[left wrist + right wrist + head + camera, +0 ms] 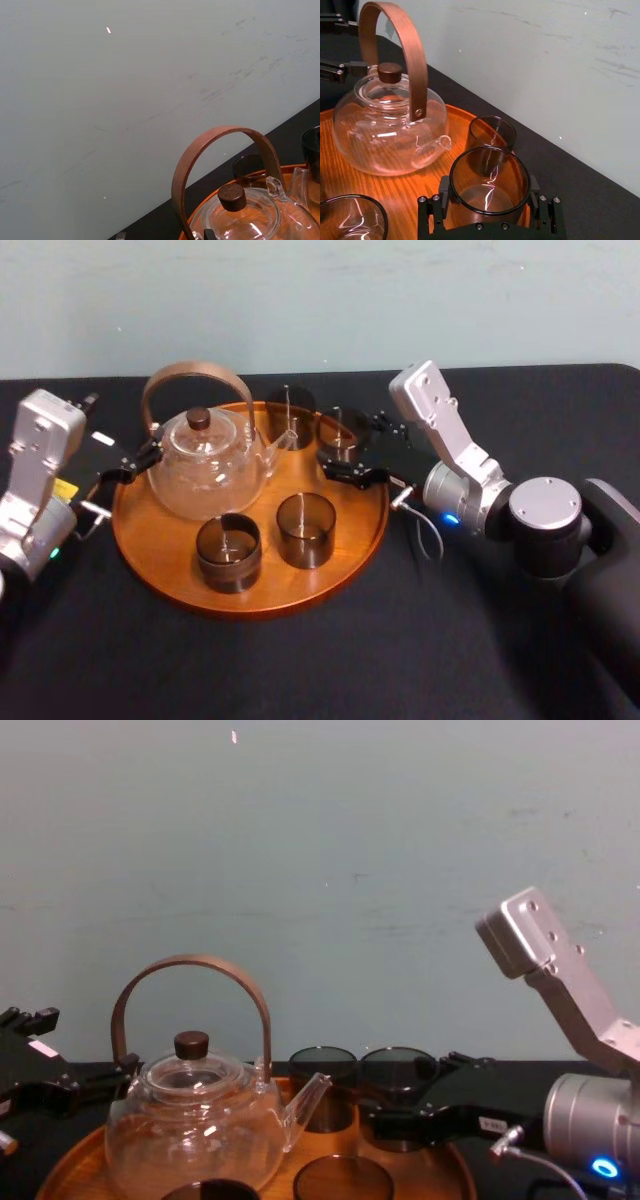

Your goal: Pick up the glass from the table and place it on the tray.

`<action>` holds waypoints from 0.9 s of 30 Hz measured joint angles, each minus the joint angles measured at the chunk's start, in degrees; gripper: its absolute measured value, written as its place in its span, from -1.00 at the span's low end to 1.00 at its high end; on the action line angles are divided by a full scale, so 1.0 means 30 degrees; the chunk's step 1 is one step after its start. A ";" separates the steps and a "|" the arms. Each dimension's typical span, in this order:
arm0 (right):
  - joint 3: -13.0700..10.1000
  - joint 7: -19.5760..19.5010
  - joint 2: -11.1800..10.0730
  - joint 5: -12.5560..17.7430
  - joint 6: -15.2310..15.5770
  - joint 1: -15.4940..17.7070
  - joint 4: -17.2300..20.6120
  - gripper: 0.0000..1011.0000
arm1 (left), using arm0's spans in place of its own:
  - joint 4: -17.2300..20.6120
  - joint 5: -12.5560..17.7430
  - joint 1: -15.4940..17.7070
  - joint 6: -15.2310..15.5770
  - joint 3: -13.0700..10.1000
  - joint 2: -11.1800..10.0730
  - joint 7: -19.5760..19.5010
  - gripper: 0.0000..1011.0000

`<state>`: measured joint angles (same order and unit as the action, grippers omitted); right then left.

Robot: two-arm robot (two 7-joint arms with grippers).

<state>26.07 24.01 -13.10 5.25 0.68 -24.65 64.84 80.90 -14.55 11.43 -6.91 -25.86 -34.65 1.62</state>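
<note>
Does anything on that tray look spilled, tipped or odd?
Nothing stands out. The teapot and glasses stand upright on the tray, nothing spilled; the right tool grips one glass, the left tool sits beside the teapot.

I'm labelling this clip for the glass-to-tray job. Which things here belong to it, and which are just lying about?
Job: glass in the jaws; right gripper, closed around it; tray.
Lying about: teapot; three other glasses on the tray; left gripper, beside the teapot; black table.
</note>
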 joint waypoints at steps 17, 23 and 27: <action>0.0339 0.0026 0.0458 -0.0273 -0.0173 -0.0348 -0.0927 0.83 | 0.0001 -0.0001 0.0001 -0.0001 0.0000 0.0000 0.0000 1.00; 0.0384 0.0026 0.0555 -0.0334 -0.0178 -0.0401 -0.1171 0.83 | 0.0001 -0.0001 0.0000 0.0000 0.0000 0.0000 0.0000 1.00; 0.0411 -0.0002 0.0629 -0.0397 -0.0183 -0.0412 -0.1283 0.83 | 0.0001 -0.0001 -0.0001 0.0000 0.0001 0.0000 0.0000 1.00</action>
<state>27.30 24.01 -11.21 4.06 0.13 -25.88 60.99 80.90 -14.55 11.43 -6.91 -25.86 -34.65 1.62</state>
